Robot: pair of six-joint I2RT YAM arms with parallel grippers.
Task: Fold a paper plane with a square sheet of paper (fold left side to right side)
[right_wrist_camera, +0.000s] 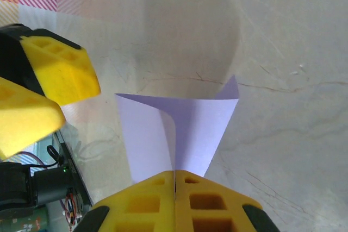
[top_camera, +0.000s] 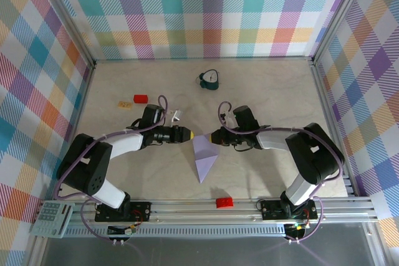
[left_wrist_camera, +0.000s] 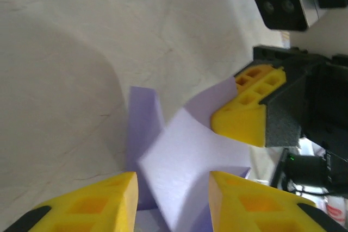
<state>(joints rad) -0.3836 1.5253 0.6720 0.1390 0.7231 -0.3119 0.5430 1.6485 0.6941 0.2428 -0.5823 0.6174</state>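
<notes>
Folding well along, final crease unfinished

Left pincer (top_camera: 189, 135) stands released, jaws apart beside a raised flap. Between the arms, the paper plane (top_camera: 204, 159) lies on the pale marbled counter (top_camera: 268, 98): thin matte lavender, already a pointed wedge, though its wide end curls unpressed. Right pincer (top_camera: 214, 136) is clenched on that end.
</notes>
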